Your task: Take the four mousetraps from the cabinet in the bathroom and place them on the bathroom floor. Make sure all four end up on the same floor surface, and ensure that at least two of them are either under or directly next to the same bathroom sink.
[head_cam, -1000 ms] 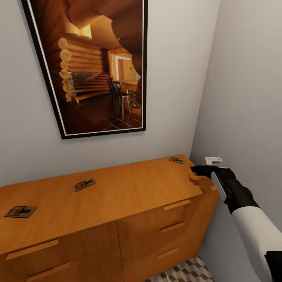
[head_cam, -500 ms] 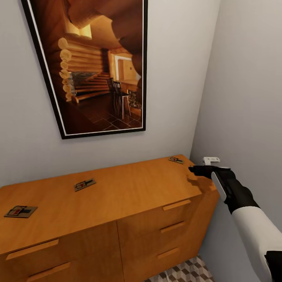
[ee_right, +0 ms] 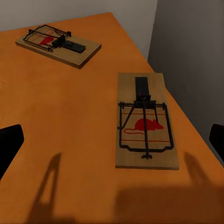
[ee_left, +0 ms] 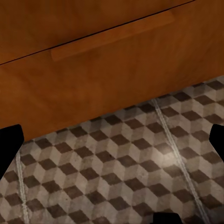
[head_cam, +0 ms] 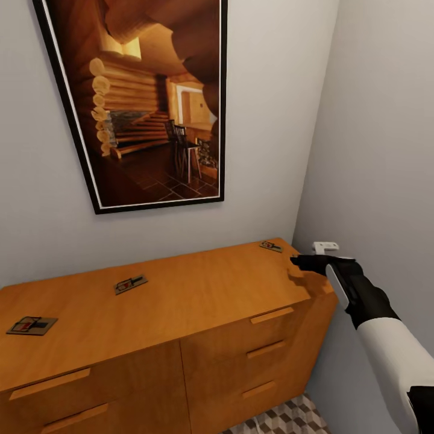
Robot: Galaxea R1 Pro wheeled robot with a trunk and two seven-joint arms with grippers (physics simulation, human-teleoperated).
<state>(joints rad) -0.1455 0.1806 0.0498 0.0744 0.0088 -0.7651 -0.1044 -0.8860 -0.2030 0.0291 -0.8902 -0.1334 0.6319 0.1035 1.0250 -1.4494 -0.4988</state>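
The orange-brown cabinet (head_cam: 199,295) stands against the wall, and three mousetraps lie on its top in the head view: one at the left end (head_cam: 31,325), one in the middle (head_cam: 131,284), one at the far right corner (head_cam: 271,246). My right gripper (head_cam: 299,263) hovers over the cabinet's right end, open. In the right wrist view a mousetrap (ee_right: 146,122) with a red mouse print lies just ahead between the spread fingers, and another mousetrap (ee_right: 58,45) lies farther off. My left gripper (ee_left: 112,144) is open, low above the cube-patterned floor (ee_left: 121,172), facing a drawer front (ee_left: 112,70).
A large framed picture of a log-cabin room (head_cam: 144,102) hangs above the cabinet. The grey side wall (head_cam: 386,150) runs close along the right arm. A patch of patterned floor (head_cam: 283,419) shows below the drawers with slim bar handles (head_cam: 271,315).
My right gripper has crept slightly to the left over the cabinet's right end. The mousetraps have not moved.
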